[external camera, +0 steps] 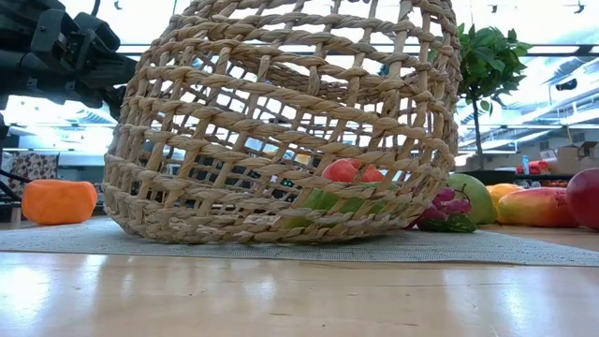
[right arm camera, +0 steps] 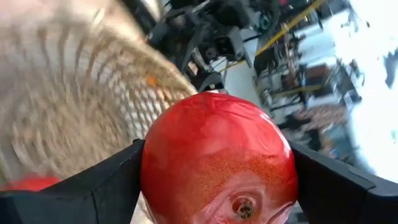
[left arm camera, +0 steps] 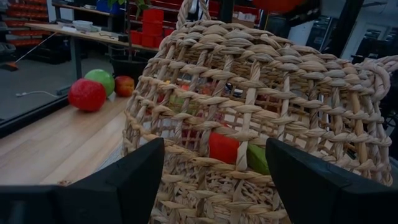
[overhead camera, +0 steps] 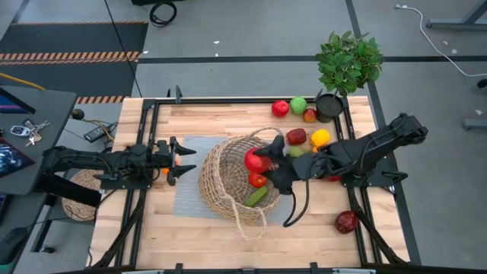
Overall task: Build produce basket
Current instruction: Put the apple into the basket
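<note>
**Ana:** Right gripper [overhead camera: 262, 160] is clamping a red fruit [right arm camera: 217, 158] between its fingers, and it is hanging over the mouth of the basket [overhead camera: 228, 183]. The right wrist view is showing the fruit filling the jaws from side to side.

**Ben:** Where is the basket sitting?

**Ana:** It is standing upright on a grey mat [overhead camera: 190, 205] near the middle of the table [overhead camera: 228, 236], with its mouth facing up. A smaller red piece [overhead camera: 257, 180] and a green one [overhead camera: 256, 197] are already resting on the bottom inside.

**Ben:** So how should the drop go?

**Ana:** I would judge that the fruit needs carrying deeper, past the rim, before the fingers part. With the basket upright like this, a round fruit let go at the lip could roll off the outside.

**Ben:** What is the left arm doing?

**Ana:** The left gripper [overhead camera: 183, 160] is standing with its fingers spread, just beside the basket's side wall, on the side toward the left edge. It is not touching the weave. It is well placed to brace the basket if that gets pushed.

**Ben:** Anything waiting?

**Ana:** More fruit is sitting toward the far right corner by a potted plant [overhead camera: 346, 65], and a dark red piece [overhead camera: 346, 221] is lying near the right edge.
</note>
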Tool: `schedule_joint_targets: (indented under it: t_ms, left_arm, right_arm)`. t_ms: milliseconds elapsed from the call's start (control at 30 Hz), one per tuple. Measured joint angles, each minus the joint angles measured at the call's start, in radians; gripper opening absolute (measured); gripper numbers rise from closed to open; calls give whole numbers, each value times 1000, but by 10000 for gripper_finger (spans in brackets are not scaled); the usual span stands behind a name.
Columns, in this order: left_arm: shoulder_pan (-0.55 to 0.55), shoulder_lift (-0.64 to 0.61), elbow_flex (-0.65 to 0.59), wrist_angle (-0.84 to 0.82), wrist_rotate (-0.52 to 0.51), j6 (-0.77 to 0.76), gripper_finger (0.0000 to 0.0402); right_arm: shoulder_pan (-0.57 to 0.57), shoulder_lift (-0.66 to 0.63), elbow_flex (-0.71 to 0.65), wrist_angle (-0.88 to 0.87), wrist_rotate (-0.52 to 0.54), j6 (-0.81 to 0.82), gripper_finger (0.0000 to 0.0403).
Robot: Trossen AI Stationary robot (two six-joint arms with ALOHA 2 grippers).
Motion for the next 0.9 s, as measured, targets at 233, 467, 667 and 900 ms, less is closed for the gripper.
schedule_joint_targets:
  t_ms: [233, 467, 667, 900]
  left_arm:
    - [0, 0, 0, 0, 0, 0, 286]
    - [0, 0, 0, -1, 0, 0, 286]
    - [0, 0, 0, 0, 0, 0, 286]
    - [0, 0, 0, 0, 0, 0, 286]
  right_arm:
    - [-1, 15, 0, 5, 40, -274, 360]
    - [-1, 16, 0, -7, 53, -399, 360]
    - [-1, 16, 0, -16, 55, -397, 360]
    - [0, 16, 0, -20, 30, -309, 360]
